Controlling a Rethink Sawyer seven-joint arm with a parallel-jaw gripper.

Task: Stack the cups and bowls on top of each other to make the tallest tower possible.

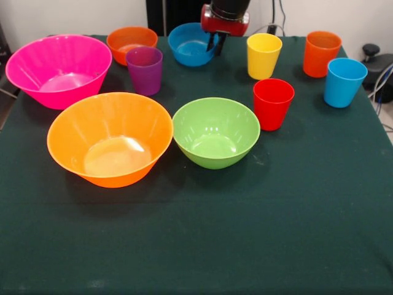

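Note:
My gripper hangs at the far side of the table, right at the right rim of the small blue bowl. To that bowl's left stand the small orange bowl and the purple cup. The big pink bowl is at far left. In front sit the big orange bowl and the green bowl. On the right stand the yellow cup, red cup, orange cup and light blue cup. All stand upright and apart, none stacked.
A dark green cloth covers the table, whose near half holds nothing. Black equipment with cables sits beyond the table's right edge.

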